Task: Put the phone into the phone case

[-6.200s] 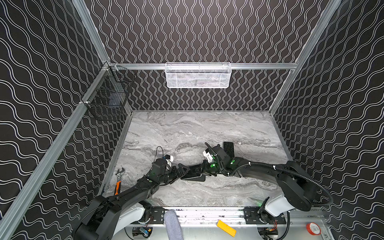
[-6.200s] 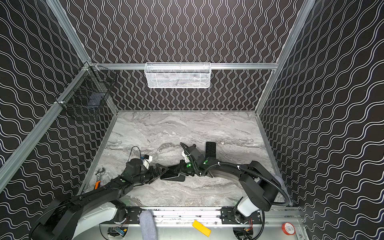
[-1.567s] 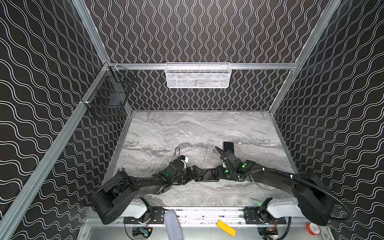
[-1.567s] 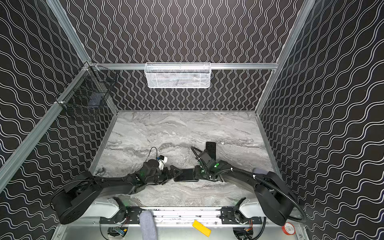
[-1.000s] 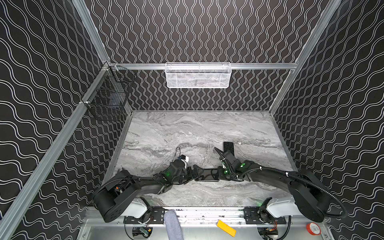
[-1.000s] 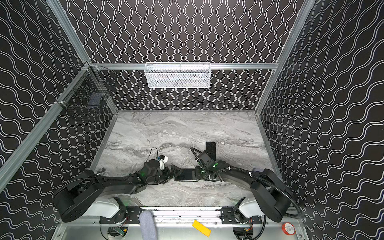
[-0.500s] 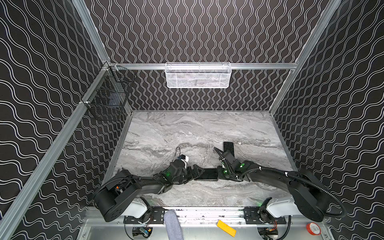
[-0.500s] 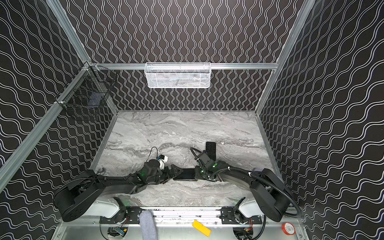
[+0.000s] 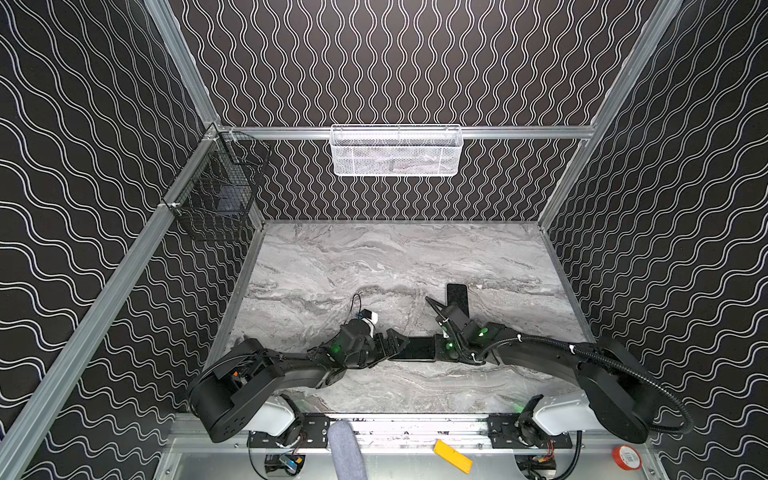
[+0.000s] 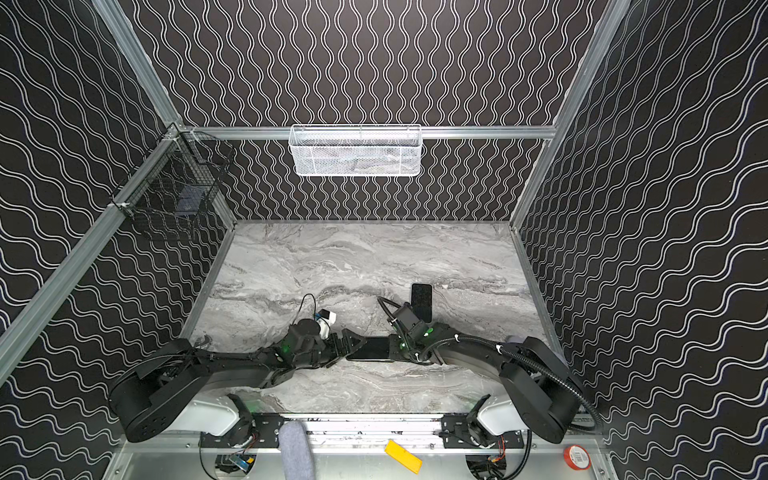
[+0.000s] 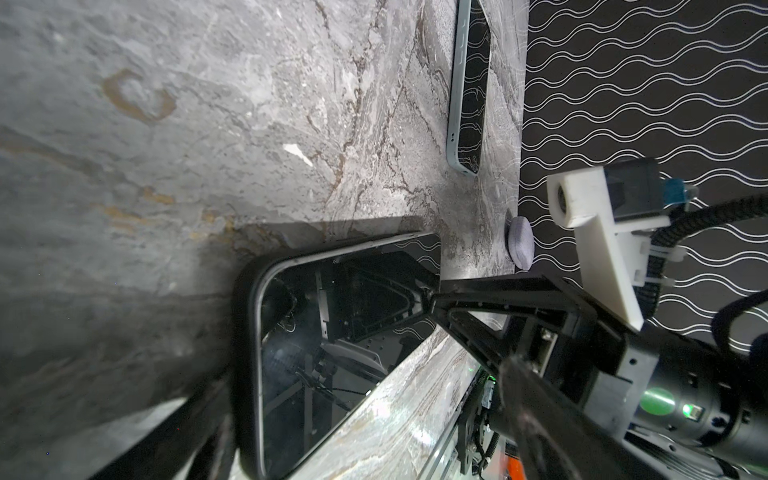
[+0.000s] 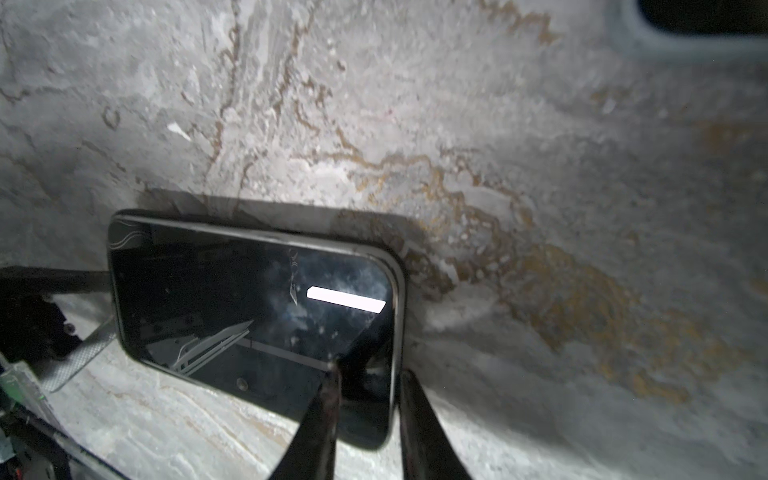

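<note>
Between left gripper [image 9: 399,345], gaping empty, and right gripper [image 12: 368,374], near-closed astride its rim, grip unclear, phone [image 12: 249,299] seems stiff, slick: pinch edges.

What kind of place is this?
Probably a robot test booth: two robot arms work on a marble-look table, boxed in by wavy-patterned walls, with wire baskets hung on the metal frame.

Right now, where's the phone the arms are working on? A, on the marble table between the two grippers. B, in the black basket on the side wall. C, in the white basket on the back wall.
A: in a top view the phone lies on the table between the left gripper and the right gripper, its glossy screen up in the right wrist view.
</note>
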